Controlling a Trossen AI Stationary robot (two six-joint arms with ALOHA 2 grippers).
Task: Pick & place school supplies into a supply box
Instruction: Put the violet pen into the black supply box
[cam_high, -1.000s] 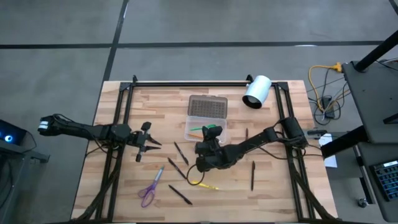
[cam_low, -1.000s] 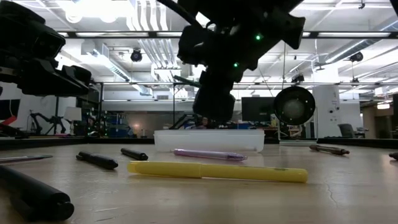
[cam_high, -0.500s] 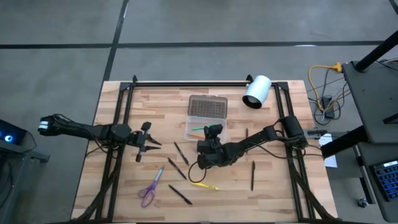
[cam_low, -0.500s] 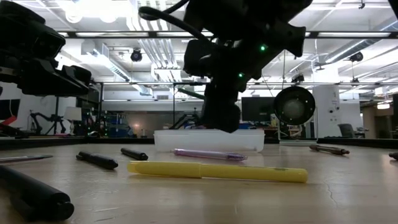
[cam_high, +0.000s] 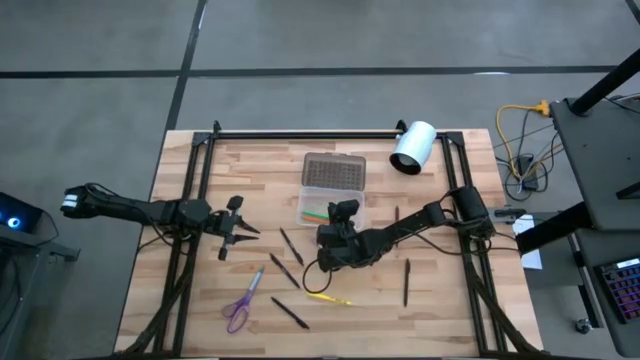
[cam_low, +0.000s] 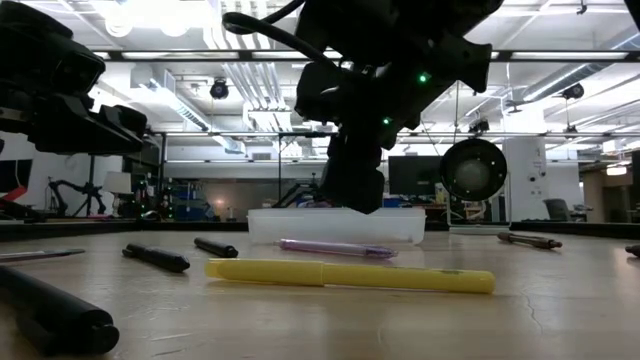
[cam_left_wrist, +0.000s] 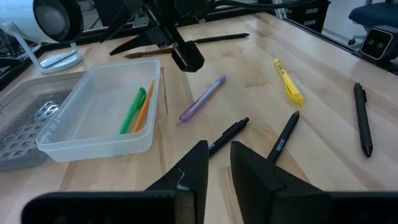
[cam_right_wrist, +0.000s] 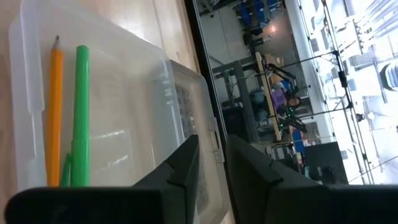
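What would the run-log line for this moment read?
stage: dropping into supply box | right gripper: open, over box edge | box holds: green pen, orange pencil | left gripper: waiting

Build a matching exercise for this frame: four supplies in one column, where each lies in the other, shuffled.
Things:
1. green pen
2. lilac pen
3. yellow pen
4. scissors

Places:
A. table, just outside the supply box
B. table, toward the front left
C. inside the supply box, beside the orange pencil
D. table, front of centre

Pairs: 1-C, 2-A, 3-D, 4-B
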